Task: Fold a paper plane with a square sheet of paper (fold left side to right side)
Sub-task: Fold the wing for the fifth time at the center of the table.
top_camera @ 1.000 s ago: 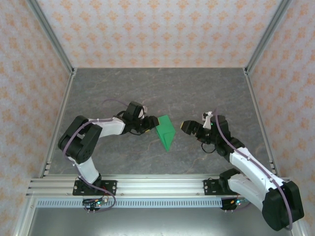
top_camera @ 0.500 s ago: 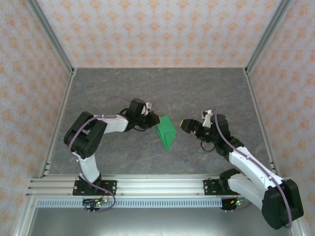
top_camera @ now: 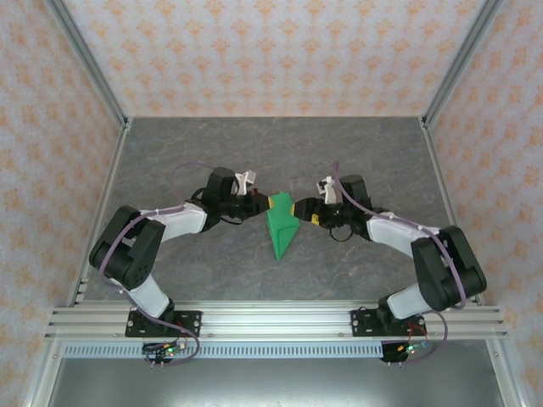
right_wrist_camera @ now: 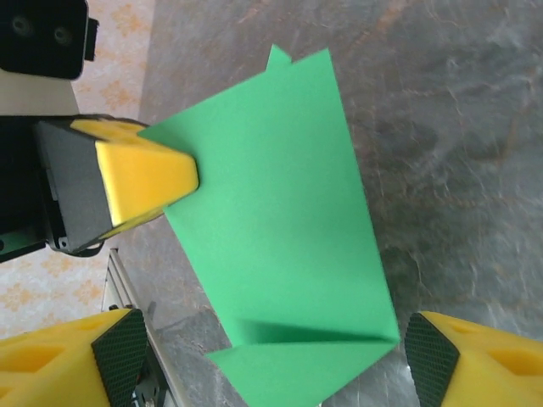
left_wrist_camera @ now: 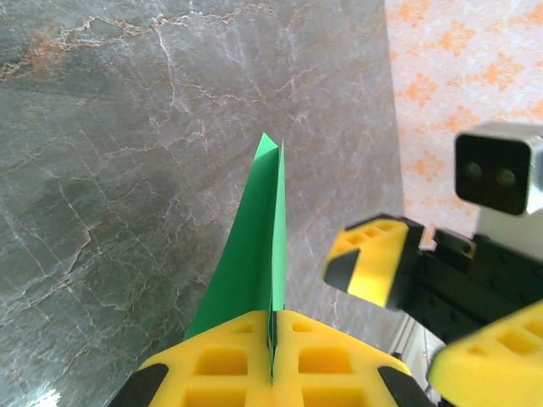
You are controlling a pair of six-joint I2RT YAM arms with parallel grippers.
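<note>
- The bright green folded paper sheet [top_camera: 281, 227] is a creased, layered wedge tapering to a point.
- The left gripper [left_wrist_camera: 273, 332] pinches one edge tight.
- The right gripper [top_camera: 309, 214] gapes wide beside it.

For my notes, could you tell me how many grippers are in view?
2, both mid-table: left gripper shut on the green paper; right gripper open at its opposite edge.

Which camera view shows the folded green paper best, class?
Right wrist: the green paper faces it broadly, crease visible. Left wrist sees it edge-on, pinched in the left gripper. Top external shows a small pointed shape.
</note>
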